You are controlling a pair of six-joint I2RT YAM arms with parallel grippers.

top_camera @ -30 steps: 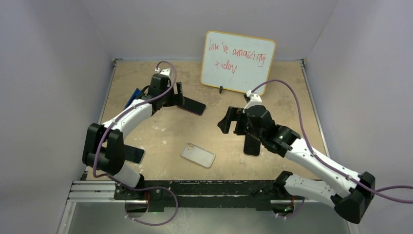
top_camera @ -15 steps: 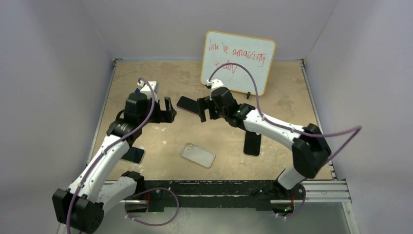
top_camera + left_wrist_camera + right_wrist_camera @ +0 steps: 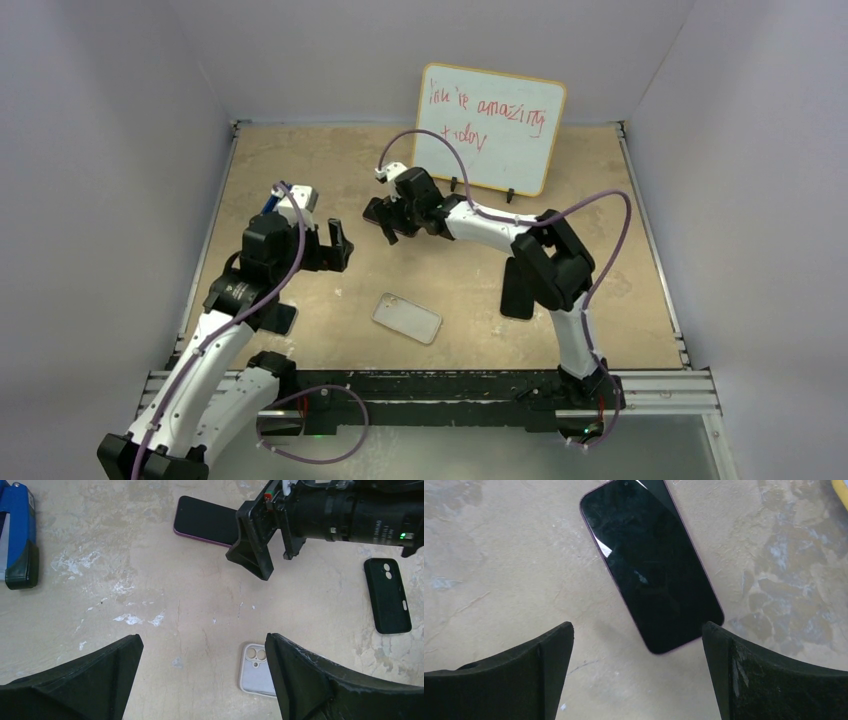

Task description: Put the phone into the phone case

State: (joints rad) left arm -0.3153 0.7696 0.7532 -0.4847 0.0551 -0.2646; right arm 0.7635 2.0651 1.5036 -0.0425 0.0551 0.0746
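Phone (image 3: pixel 651 565) flat on the tan table (image 3: pixel 300 160), dark screen up, pinkish rim along the edge, in the far middle, a little in front of the whiteboard (image 3: pixel 490 125) with red writing. Right gripper (image 3: pixel 636 675) directly over the phone's near end, jaws spread wide, nothing held; end of the phone lined up with the gap between the two black fingers (image 3: pixel 524 680). Touching or just above: impossible to tell from these views. Left gripper (image 3: pixel 202 680) also wide open and empty, above bare table to the left of the middle, facing the phone and the other arm's wrist. Clear case (image 3: pixel 257 672) flat on the table with its camera cutout toward the phone, in the near middle, well apart from the phone; in the left wrist view, just beside that gripper's right finger. Black case (image 3: pixel 387 595) flat further to the right, half hidden behind the right arm in the view from above. Blue and black object (image 3: pixel 17 535) at the table's left edge. Dark flat slab (image 3: pixel 280 318) beside the left arm near the front, phone or case unclear.
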